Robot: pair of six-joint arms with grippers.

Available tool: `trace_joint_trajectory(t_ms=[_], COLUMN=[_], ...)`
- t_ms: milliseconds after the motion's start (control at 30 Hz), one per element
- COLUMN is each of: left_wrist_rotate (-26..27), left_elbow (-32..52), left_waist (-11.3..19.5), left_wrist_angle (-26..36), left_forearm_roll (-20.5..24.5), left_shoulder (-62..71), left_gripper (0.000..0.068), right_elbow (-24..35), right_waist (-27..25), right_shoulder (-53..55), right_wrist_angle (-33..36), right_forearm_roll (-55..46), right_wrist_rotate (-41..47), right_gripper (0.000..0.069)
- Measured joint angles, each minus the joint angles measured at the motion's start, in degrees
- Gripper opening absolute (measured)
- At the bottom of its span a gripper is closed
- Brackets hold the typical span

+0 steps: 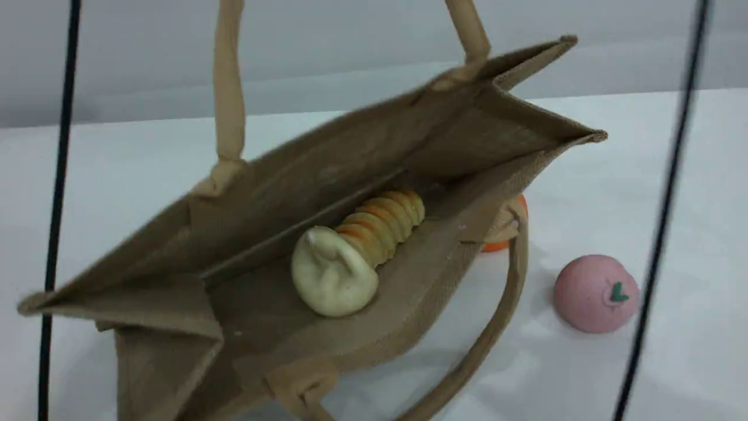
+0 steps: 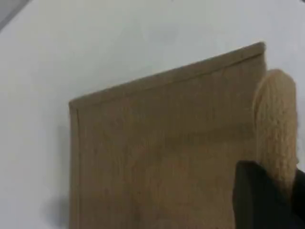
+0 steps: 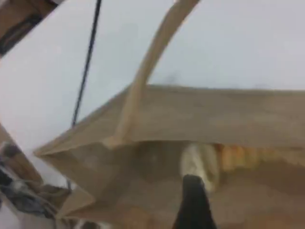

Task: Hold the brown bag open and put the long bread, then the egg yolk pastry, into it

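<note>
Fingers of the left arm (image 2: 259,202) are clamped shut on the upper handle (image 1: 229,99) of the brown bag (image 1: 327,169). In the left wrist view a dark fingertip sits right against the beige rope. The wrist camera looks down the bag's outer face to the desk (image 1: 584,380). Both legs of that handle run taut, up out of the top of the scene view. Neither arm shows in the scene view.

Right fingers (image 3: 193,200): only one dark fingertip shows, so can't tell how wide they stand. Nothing is seen in their grip. The fingertip hangs just over the bag's mouth, with the wrist angled down into the opening.

The bag is tilted, its mouth gaping toward the scene camera and its upper side lifted. Its lower side and lower handle (image 1: 497,327) rest on the desk. The long bread (image 1: 383,225) lies inside along the inner fold. The egg yolk pastry (image 1: 333,275) is inside too, touching the bread's near end.

On the bag's right side an orange piece (image 1: 499,244) sits half hidden behind its wall. A pink ball (image 1: 595,292) sits on the desk near the lower handle.
</note>
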Motion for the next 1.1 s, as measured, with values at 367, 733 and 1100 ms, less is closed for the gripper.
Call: trace_joint_trajectory(t_ms=[367,733,1100], left_wrist_rotate=[-2.51,-4.54,-4.48], left_elbow=[0.0,0.0,0.02], left_waist=[0.0,0.0,-1.8], left_wrist_angle=[-0.18,1.84,1.21], left_forearm_roll=[-4.18,-2.26,-2.51], left_shoulder=[8.51,10.16,16.06], left_gripper=[0.0192,0.055,0.0534], right_elbow=[0.0,0.0,0.0], right_waist=[-1.03,-1.03,-1.03], right_shoulder=[-8.66,-8.61,-8.61], right_wrist_angle=[6.43,10.75,10.34], right_forearm_roll=[-17.98,-21.56,-21.56], right_wrist_rotate=[14.45,17.11,17.11], right_gripper=[0.0461,0.0461,0.0461])
